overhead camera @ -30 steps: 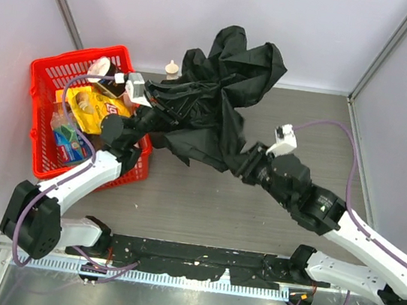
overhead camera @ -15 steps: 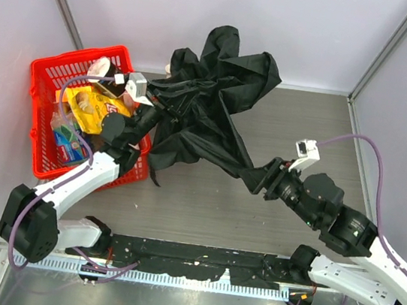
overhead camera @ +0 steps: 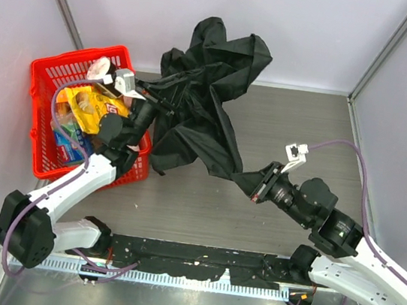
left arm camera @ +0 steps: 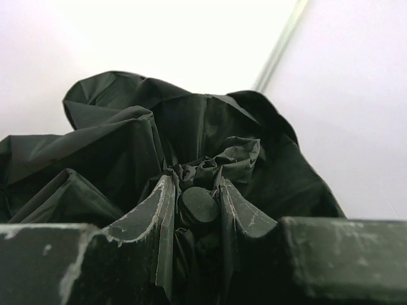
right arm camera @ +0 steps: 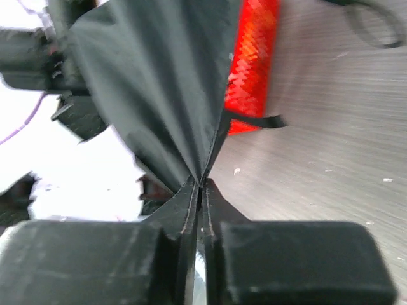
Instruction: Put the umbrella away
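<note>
left hand (left arm camera: 197, 190) clamps the umbrella (overhead camera: 204, 92) at its bunched centre; right hand (right arm camera: 201, 185) pinches a fabric edge (taut)

Umbrella (overhead camera: 203, 99) mostly lost in its own folds.
Its cloth hid the shaft and handle and, from above, swallowed the tips of the left gripper (left arm camera: 200, 208) near the table's (overhead camera: 304, 136) far left corner. In the right wrist view the red basket (right arm camera: 253, 63) was only a blur; from above, the right arm (overhead camera: 378, 260) ran off the picture's right edge.
</note>
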Robot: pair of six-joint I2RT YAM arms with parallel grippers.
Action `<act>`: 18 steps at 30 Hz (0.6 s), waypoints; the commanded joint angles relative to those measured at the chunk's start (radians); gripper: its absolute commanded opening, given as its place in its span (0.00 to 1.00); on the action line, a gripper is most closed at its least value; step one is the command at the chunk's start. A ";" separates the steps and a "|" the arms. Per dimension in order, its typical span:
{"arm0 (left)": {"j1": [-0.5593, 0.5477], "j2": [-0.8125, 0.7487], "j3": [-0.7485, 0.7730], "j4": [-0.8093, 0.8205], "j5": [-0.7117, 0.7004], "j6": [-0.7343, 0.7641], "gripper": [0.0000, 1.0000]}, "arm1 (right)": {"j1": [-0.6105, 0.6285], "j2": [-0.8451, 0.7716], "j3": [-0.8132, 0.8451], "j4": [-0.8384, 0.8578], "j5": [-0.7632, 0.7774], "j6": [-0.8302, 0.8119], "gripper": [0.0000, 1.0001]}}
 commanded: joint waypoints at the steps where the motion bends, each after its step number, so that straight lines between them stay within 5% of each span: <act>1: 0.002 -0.050 0.114 -0.189 -0.312 -0.214 0.00 | 0.001 -0.095 -0.056 0.236 -0.339 -0.295 0.01; 3: 0.002 -0.050 0.145 -0.296 -0.304 -0.299 0.00 | 0.003 -0.165 -0.138 0.220 -0.355 -0.388 0.01; 10: 0.038 -0.027 0.094 -0.194 -0.153 -0.552 0.00 | 0.003 -0.327 -0.297 0.342 -0.518 -0.559 0.05; 15: 0.071 0.017 0.013 0.041 -0.107 -0.661 0.00 | 0.003 -0.291 -0.370 0.785 -0.680 -0.244 0.25; 18: 0.076 0.055 -0.013 0.187 -0.066 -0.672 0.00 | 0.003 -0.278 -0.358 0.778 -0.575 -0.134 0.41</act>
